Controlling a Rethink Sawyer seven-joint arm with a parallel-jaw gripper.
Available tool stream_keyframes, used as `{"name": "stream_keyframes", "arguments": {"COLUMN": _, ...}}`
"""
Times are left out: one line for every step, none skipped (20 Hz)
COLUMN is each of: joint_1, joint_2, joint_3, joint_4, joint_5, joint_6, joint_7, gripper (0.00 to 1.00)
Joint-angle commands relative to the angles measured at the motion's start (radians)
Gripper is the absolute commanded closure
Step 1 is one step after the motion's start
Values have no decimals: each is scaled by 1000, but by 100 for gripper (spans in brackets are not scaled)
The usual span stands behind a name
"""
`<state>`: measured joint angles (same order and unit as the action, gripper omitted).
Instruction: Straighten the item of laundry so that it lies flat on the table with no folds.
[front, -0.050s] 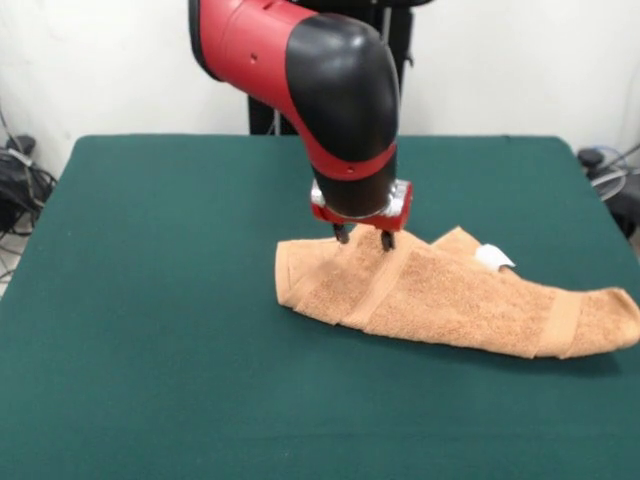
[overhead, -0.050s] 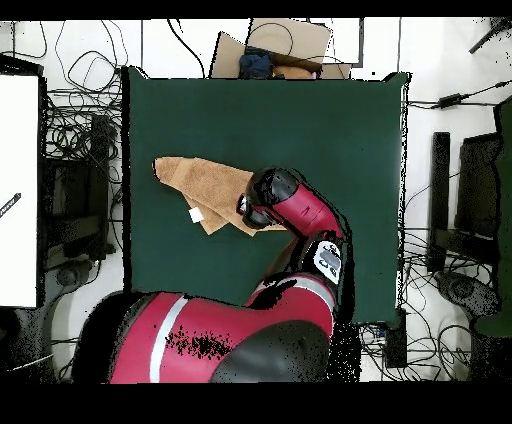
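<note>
White wall backs the green table (front, -0.050s: 150, 300). At the left end of the folded towel (front, -0.050s: 450, 295) the gripper (front, -0.050s: 364, 237) stands with its 2 fingers (front, -0.050s: 341, 233) apart, tips touching the cloth; most of the towel stretches right of them, white tag (front, -0.050s: 493, 257) up. Nothing looks flattened yet, so the unfolding is all left. Overhead, the arm hides the gripper.

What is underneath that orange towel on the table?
The towel lies folded over itself on the green table, so its own lower layers are beneath. The gripper touches its top. Anything else under it is covered.
</note>
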<state>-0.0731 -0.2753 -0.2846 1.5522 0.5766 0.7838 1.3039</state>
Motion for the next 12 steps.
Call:
{"name": "stream_keyframes", "arguments": {"joint_1": 13, "joint_2": -13, "joint_3": -8, "joint_4": -3, "joint_5": -43, "joint_6": 92, "joint_7": 317, "gripper": 0}}
{"name": "stream_keyframes", "arguments": {"joint_1": 13, "joint_2": -11, "joint_3": -9, "joint_4": 1, "joint_5": -41, "joint_6": 88, "joint_7": 315, "gripper": 0}}
{"name": "stream_keyframes", "arguments": {"joint_1": 14, "joint_2": -9, "joint_3": -11, "joint_4": 2, "joint_5": -39, "joint_6": 87, "joint_7": 314, "gripper": 0}}
{"name": "stream_keyframes", "arguments": {"joint_1": 14, "joint_2": -5, "joint_3": -10, "joint_4": 7, "joint_5": -35, "joint_6": 79, "joint_7": 311, "gripper": 0}}
{"name": "stream_keyframes", "arguments": {"joint_1": 14, "joint_2": 2, "joint_3": -8, "joint_4": 6, "joint_5": -33, "joint_6": 77, "joint_7": 311, "gripper": 0}}
{"name": "stream_keyframes", "arguments": {"joint_1": 13, "joint_2": 6, "joint_3": -4, "joint_4": 14, "joint_5": -31, "joint_6": 69, "joint_7": 305, "gripper": 0}}
{"name": "stream_keyframes", "arguments": {"joint_1": 9, "joint_2": 17, "joint_3": 4, "joint_4": 19, "joint_5": -26, "joint_6": 62, "joint_7": 299, "gripper": 0}}
{"name": "stream_keyframes", "arguments": {"joint_1": 3, "joint_2": 27, "joint_3": 14, "joint_4": 27, "joint_5": -20, "joint_6": 41, "joint_7": 289, "gripper": 0}}
{"name": "stream_keyframes", "arguments": {"joint_1": -3, "joint_2": 40, "joint_3": 20, "joint_4": 28, "joint_5": -17, "joint_6": 26, "joint_7": 282, "gripper": 0}}
{"name": "stream_keyframes", "arguments": {"joint_1": -5, "joint_2": 48, "joint_3": 22, "joint_4": 28, "joint_5": -18, "joint_6": 22, "joint_7": 278, "gripper": 0}}
{"name": "stream_keyframes", "arguments": {"joint_1": -6, "joint_2": 56, "joint_3": 18, "joint_4": 25, "joint_5": -21, "joint_6": 24, "joint_7": 277, "gripper": 0}}
{"name": "stream_keyframes", "arguments": {"joint_1": -4, "joint_2": 58, "joint_3": 13, "joint_4": 22, "joint_5": -25, "joint_6": 30, "joint_7": 280, "gripper": 0}}
